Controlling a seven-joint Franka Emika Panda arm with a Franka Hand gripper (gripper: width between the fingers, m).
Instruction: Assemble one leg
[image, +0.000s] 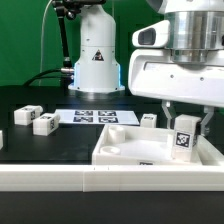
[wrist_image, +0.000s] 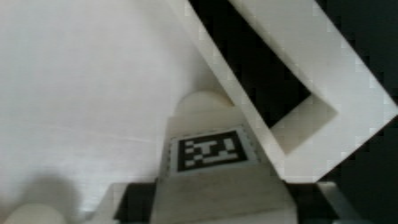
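My gripper is shut on a leg, a small white block with a black-and-white tag, held upright. It hangs over the exterior view's right part of the large white panel with a raised rim. I cannot tell whether the leg's lower end touches the panel. In the wrist view the leg runs out from between the dark fingers of my gripper over the panel's flat inside, close to its rim.
Two loose legs lie on the black table at the exterior view's left. Another leg sits behind the panel. The marker board lies in the middle. A white robot base stands behind.
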